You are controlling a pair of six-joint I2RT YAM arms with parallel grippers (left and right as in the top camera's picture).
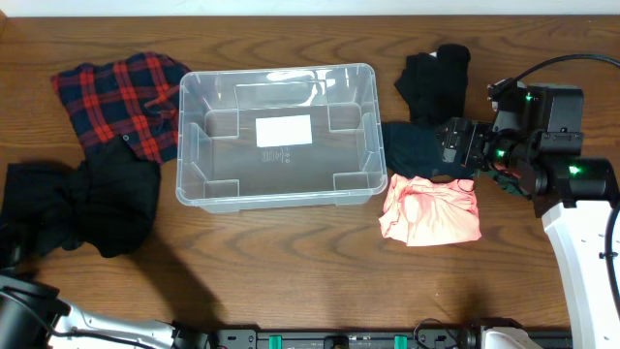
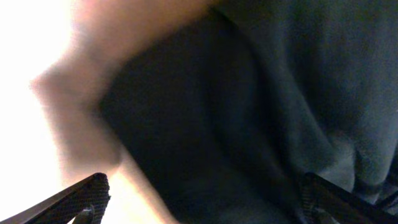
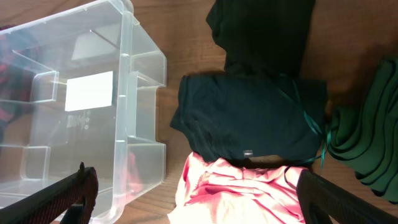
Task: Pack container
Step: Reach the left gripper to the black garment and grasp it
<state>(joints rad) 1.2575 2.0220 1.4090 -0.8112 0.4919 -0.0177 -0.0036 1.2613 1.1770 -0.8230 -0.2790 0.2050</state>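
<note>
**Desk:** Where's the container, and why is nothing in it?

**Me:** The container (image 1: 271, 197) sits mid-table, open side up, holding only its white label. As I read it, it's central so either arm can reach it. The clothes are split around it: the plaid shirt (image 1: 121, 97) and a black heap (image 1: 87, 204) on my left, and another black piece (image 1: 436, 78), the dark teal garment (image 1: 412, 150) and the pink garment (image 1: 431, 208) on my right.

**Desk:** And the pincers?

**Me:** Both are spread fully and holding nothing. The right gripper (image 1: 448, 147) hovers over the teal garment just beside the container's end wall, but I'd guess the black heap on my left is my first pick. The left gripper (image 2: 205, 196) is close above dark cloth. That view is blurred, so I can't tell whether it touches.

**Desk:** Surface? Room?

**Me:** It's a dark wood-grain table (image 1: 291, 281), bare between the piles. There's a pale strip along the far edge and a black rail along the near edge. I can't see any more of the room than that
</note>
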